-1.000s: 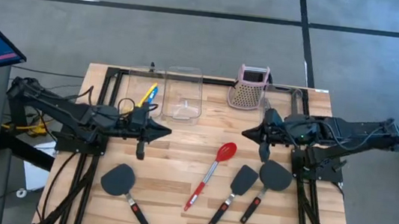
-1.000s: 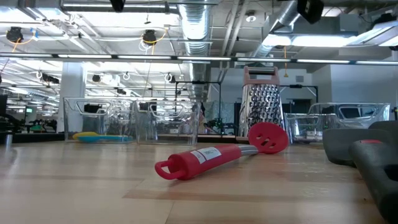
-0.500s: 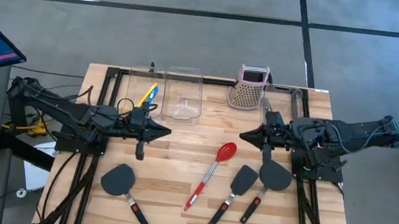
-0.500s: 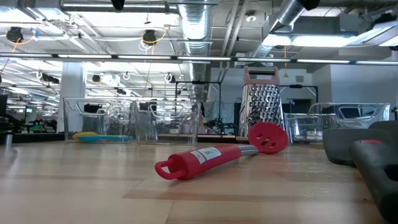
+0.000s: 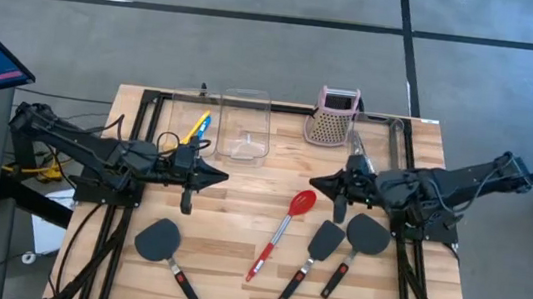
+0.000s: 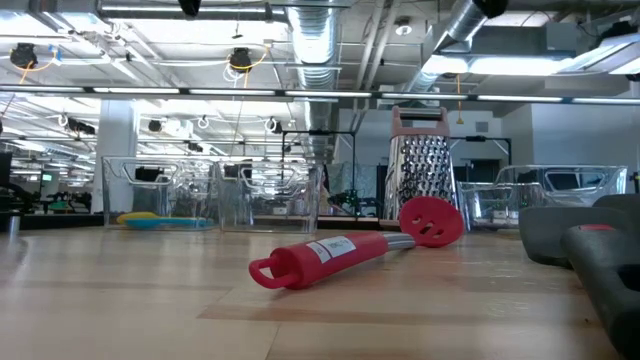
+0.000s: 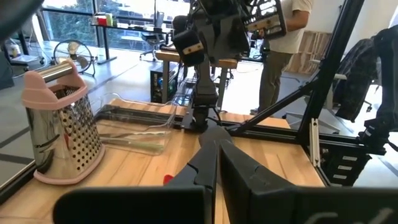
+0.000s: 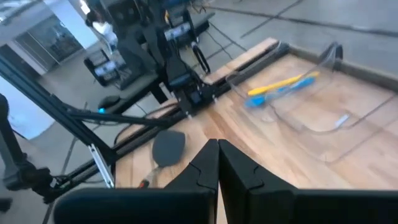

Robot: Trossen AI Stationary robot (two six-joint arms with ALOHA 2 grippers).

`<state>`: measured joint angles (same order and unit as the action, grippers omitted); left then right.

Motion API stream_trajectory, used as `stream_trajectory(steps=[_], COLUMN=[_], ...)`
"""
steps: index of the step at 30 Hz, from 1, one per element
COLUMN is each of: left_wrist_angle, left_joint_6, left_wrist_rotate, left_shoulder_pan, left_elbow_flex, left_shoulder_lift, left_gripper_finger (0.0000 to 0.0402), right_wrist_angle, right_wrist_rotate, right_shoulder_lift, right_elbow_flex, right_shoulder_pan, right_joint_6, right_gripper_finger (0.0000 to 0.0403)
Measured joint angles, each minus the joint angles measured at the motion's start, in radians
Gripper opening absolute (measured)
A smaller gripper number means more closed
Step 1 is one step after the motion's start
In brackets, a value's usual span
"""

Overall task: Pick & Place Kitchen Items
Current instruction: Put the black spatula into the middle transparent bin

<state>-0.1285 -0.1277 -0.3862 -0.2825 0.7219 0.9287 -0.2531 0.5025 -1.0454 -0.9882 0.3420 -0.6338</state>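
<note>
Both jaws closed, empty. Right gripper (image 5: 315, 182) above red spoon (image 5: 283, 223); grater (image 5: 332, 118) behind.

My table (image 5: 240, 202) is pale wood with visible grain; the red spoon (image 6: 345, 245) is glossy plastic with a matt head; the grater (image 6: 420, 170) is shiny perforated metal; bins (image 5: 244, 127) are clear plastic.

One camera looks straight down on the whole surface (image 5: 240, 207). Another sits at surface level, close to the red spoon (image 6: 350, 248), facing 12 o'clock. Each wrist camera looks across toward the opposite arm; all share the surface.
</note>
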Motion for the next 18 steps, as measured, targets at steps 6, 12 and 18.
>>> stream_trajectory(steps=[6, 12, 18], left_wrist_angle=[0.004, 0.027, 0.04], left_joint_6=[0.0, 0.0, -0.004], left_wrist_rotate=[0.0, -0.001, -0.001], left_shoulder_pan=[0.0, 0.0, 0.0], left_elbow_flex=[0.0, 0.0, 0.0], left_shoulder_lift=[0.0, 0.0, 0.0], left_gripper_finger=[0.0003, 0.0003, 0.0003], right_wrist_angle=[-0.018, -0.064, -0.244], right_wrist_rotate=[-0.004, -0.034, -0.037], right_shoulder_lift=[-0.037, -0.038, -0.035], right_elbow_flex=[0.0, 0.0, -0.059], right_shoulder_pan=[0.012, 0.011, 0.01], right_joint_6=[-0.022, -0.023, -0.046], right_gripper_finger=[0.0001, 0.0, 0.0])
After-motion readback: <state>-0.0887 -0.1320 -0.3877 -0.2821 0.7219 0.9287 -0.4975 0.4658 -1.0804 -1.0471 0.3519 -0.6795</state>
